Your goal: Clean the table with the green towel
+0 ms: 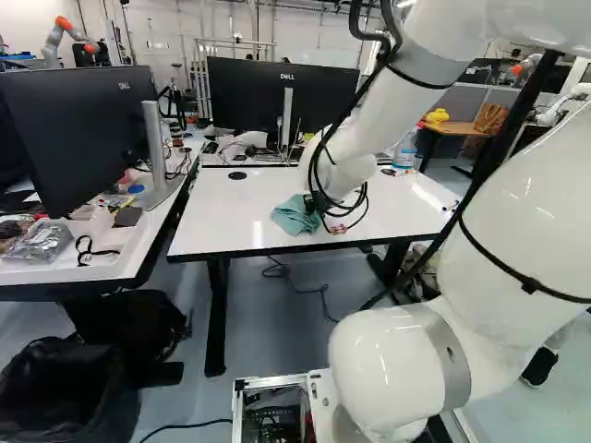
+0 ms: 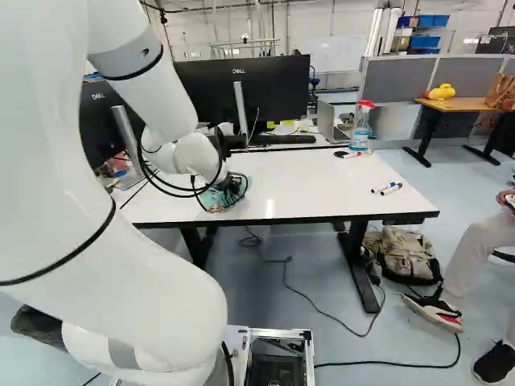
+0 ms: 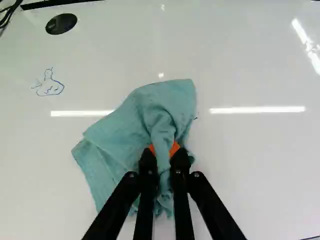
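Table [image 2: 306, 185] with doodle [image 3: 50, 90], towel [image 3: 125, 125]; monitors [image 1: 242, 97] beyond.

Pale brand lettering on two monitor backs.
The same short brand mark, in capitals, stands on the back of the far monitor [image 1: 242, 101] beyond the table [image 2: 290, 181], above its stand, and near an upper corner of the near monitor [image 1: 78, 134] at the left of the left base view. The spray bottle [image 2: 361, 124] has a label [image 2: 359, 138] with print too small to read.
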